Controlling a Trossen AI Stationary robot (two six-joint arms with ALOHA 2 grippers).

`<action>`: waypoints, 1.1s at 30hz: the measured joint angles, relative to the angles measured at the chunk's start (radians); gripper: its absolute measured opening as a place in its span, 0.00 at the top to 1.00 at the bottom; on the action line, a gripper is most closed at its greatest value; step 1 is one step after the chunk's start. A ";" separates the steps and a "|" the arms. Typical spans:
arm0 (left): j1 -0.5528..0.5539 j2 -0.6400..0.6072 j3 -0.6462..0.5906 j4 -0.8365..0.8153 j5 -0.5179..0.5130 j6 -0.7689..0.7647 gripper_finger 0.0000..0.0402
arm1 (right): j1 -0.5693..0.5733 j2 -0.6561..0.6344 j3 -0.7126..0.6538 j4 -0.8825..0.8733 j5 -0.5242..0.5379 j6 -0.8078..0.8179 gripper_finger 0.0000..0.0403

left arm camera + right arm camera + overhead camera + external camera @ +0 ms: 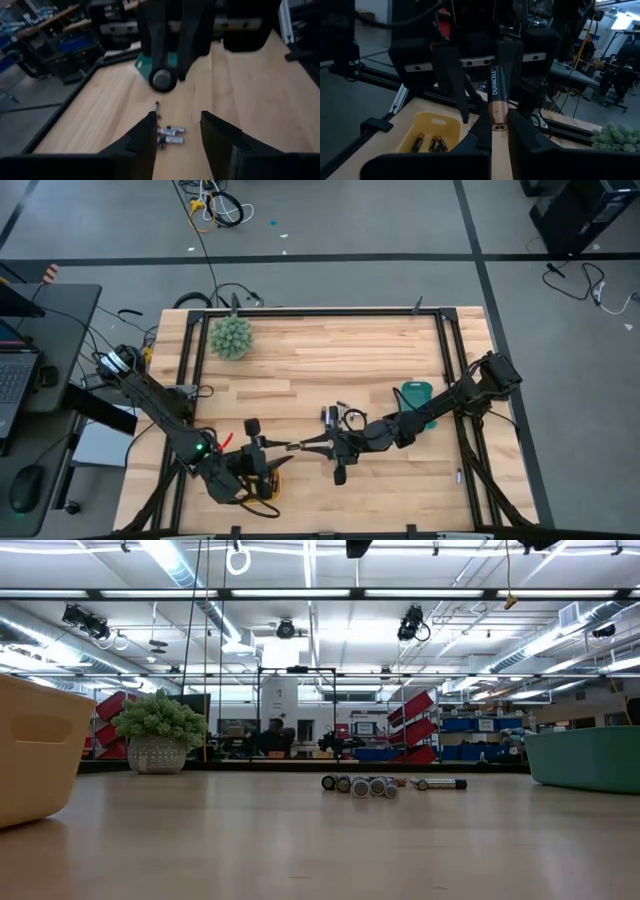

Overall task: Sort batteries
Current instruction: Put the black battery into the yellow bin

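A black-and-copper battery [496, 92] is held in the air over the table's near middle, with my right gripper [497, 122] shut on it. My left gripper [177, 122] faces it, open, its fingers [451, 75] standing on either side of the battery's black end. In the left wrist view the battery [162, 80] shows end-on between the right gripper's fingers [154, 40]. From above, the two grippers meet tip to tip, left [272, 450] and right [305, 445]. Several loose batteries [335, 416] lie on the table [330, 360]. My right gripper pinches the battery's copper end [497, 111] between its two fingers. The fingers come level from the table's right and lie along the battery. Its black end [495, 75] sticks out past the fingertips toward the left gripper. It is lifted clear of the table.
A yellow tray [427, 131] holding several batteries sits below my left arm at the near left [265, 482]. A teal tray [416, 394] stands at the right under my right arm. A spiky green plant in a pot sits at the far left. Black rails frame the table.
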 joint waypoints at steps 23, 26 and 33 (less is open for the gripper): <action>0.034 0.000 0.000 0.162 0.007 0.134 0.61 | 0.002 0.000 0.001 0.000 0.000 -0.008 0.94; 0.034 0.000 0.000 0.162 0.009 0.136 0.61 | 0.002 0.000 0.001 -0.001 0.000 -0.008 0.94; 0.034 0.000 0.000 0.186 0.009 0.147 0.61 | 0.002 0.000 0.001 0.000 0.000 -0.008 0.94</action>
